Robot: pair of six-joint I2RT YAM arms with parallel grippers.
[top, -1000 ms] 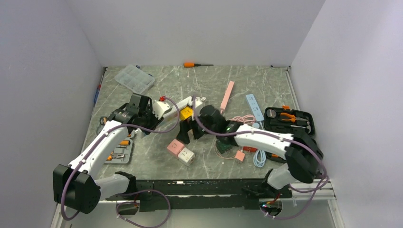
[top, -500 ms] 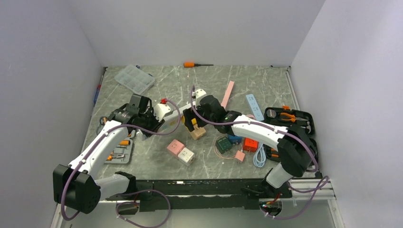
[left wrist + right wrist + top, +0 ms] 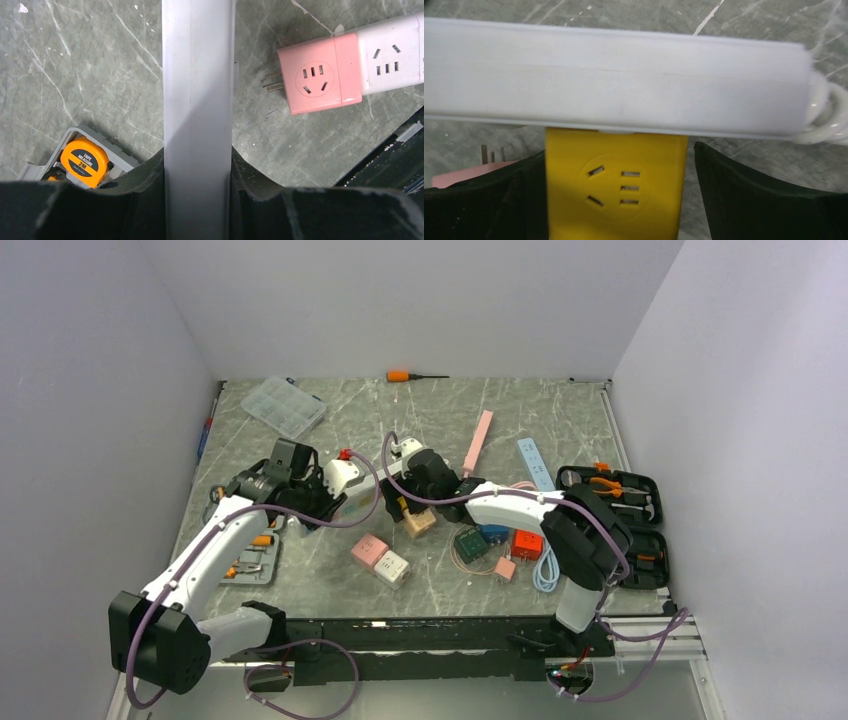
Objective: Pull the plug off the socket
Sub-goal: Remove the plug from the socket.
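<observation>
The socket (image 3: 198, 90) is a long white strip, and my left gripper (image 3: 198, 162) is shut on its body. In the top view the socket (image 3: 400, 453) runs from that gripper toward the table's middle. A yellow cube plug (image 3: 616, 190) sits in the side of the socket (image 3: 614, 75), whose white cord (image 3: 824, 112) leaves at the right end. My right gripper (image 3: 616, 200) is open and straddles the plug. Its left finger is against the plug, and a gap shows at the right finger (image 3: 764, 200). From above the right gripper (image 3: 404, 498) covers most of the plug (image 3: 398, 504).
A pink cube adapter (image 3: 320, 80) joined to a white one (image 3: 390, 55) lies near the left gripper, as does a tape measure (image 3: 84, 160) in its tray. A beige cube (image 3: 420, 522), a clear organiser box (image 3: 285, 405), a pink strip (image 3: 478, 443) and a tool case (image 3: 610, 495) lie around.
My right arm has moved farther in and down, bringing its open gripper around the yellow plug. The left gripper has kept its hold on the socket in the same place.
</observation>
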